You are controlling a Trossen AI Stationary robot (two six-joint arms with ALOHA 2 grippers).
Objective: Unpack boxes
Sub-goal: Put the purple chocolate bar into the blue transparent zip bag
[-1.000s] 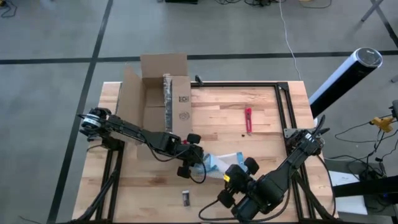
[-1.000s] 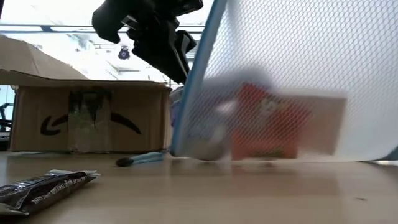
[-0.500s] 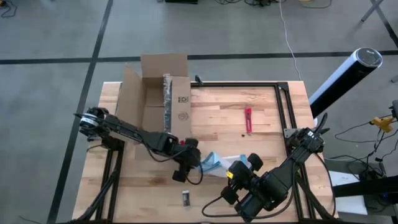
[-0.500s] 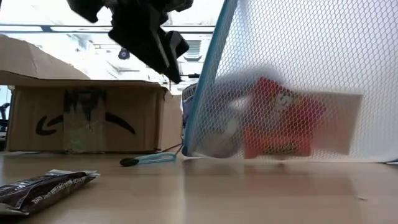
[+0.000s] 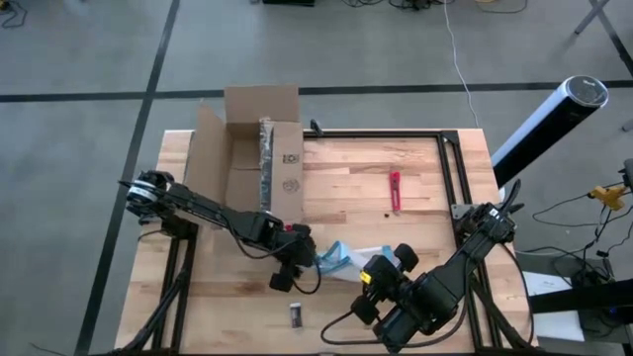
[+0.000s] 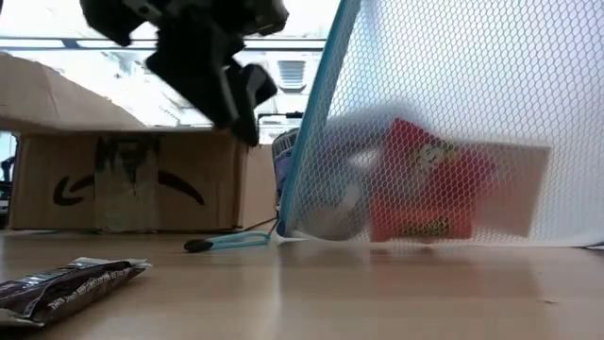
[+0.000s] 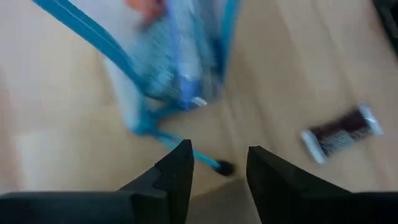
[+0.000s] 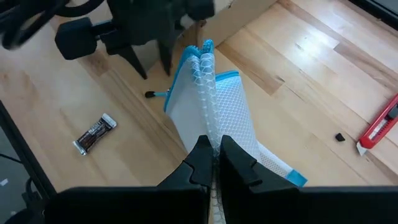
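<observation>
Right tool [image 8: 212, 163] pinches the mesh pouch [image 8: 214, 115] upright at counter [image 5: 346, 183] centre. Left tool [image 7: 214, 165], open and empty, hangs just beside its zipper pull (nearer arm). Box [image 5: 252, 158] behind, open.

Grey floor [image 5: 89, 59] with dark lines surrounds table [image 5: 346, 188]

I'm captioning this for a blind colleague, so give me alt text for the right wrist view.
The right gripper is shut on the top edge of a blue-edged mesh pouch, holding it upright on the wooden table. Beyond it hangs the left gripper, fingers open, above the pouch's blue zipper pull. A dark candy bar, a red cutter and the cardboard box lie around.
</observation>
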